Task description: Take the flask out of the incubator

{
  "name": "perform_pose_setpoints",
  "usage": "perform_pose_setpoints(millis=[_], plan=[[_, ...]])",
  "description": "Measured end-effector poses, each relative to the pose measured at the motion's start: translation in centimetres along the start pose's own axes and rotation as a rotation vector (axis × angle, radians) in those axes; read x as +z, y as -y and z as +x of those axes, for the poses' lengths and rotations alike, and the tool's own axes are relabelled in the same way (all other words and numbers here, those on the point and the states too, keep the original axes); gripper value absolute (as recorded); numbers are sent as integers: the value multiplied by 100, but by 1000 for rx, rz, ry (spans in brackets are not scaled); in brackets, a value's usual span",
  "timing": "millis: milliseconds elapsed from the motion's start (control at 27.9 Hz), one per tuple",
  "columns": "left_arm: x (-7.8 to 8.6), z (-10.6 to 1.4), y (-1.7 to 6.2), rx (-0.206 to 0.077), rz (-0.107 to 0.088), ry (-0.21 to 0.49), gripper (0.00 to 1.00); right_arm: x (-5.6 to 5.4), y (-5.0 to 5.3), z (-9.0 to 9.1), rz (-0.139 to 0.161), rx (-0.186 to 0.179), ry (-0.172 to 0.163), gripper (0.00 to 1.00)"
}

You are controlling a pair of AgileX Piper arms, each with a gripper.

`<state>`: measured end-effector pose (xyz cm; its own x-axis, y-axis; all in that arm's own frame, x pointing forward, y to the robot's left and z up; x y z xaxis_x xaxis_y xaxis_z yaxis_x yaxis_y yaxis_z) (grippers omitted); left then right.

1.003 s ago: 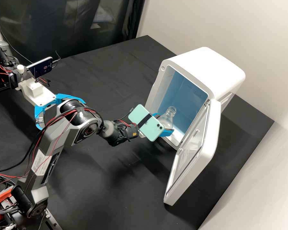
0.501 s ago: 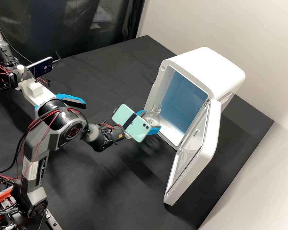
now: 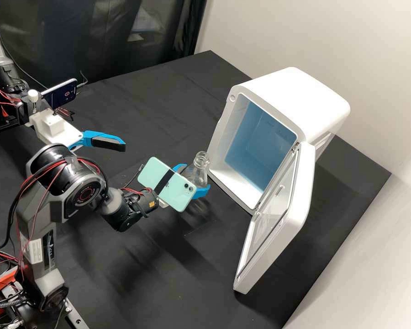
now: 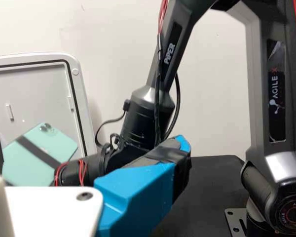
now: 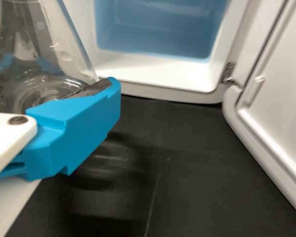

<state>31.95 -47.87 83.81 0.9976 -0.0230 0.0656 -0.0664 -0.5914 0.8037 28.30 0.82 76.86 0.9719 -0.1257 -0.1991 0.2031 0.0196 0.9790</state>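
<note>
- High view: the right gripper (image 3: 192,180) is clamped on the clear flask (image 3: 199,164), which is upright above the bench (image 3: 160,100), just outside the mouth of the open box (image 3: 301,105). The left gripper (image 3: 95,140) hangs well apart.
- Left wrist view: the door (image 4: 34,103) stands beyond the right arm (image 4: 155,98). The left jaws stand open.
- Right wrist view: a blue finger (image 5: 74,128) presses against the flask's base.
</note>
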Motion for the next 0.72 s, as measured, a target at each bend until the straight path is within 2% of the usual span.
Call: perform_pose_setpoints(millis=[251, 358, 573, 716], plan=[[-43, -22, -5, 0, 3, -12, 100, 46, 220, -14, -14, -70, 9, 0], [-43, -22, -5, 0, 3, -12, 100, 127, 342, -48, -20, -115, 37, 0], [-40, -43, -34, 8, 2, -11, 100, 269, 493, -139, -26, -182, 83, 0], [-41, -50, -34, 8, 2, -11, 100, 303, 536, -217, -33, -182, 63, 0]])
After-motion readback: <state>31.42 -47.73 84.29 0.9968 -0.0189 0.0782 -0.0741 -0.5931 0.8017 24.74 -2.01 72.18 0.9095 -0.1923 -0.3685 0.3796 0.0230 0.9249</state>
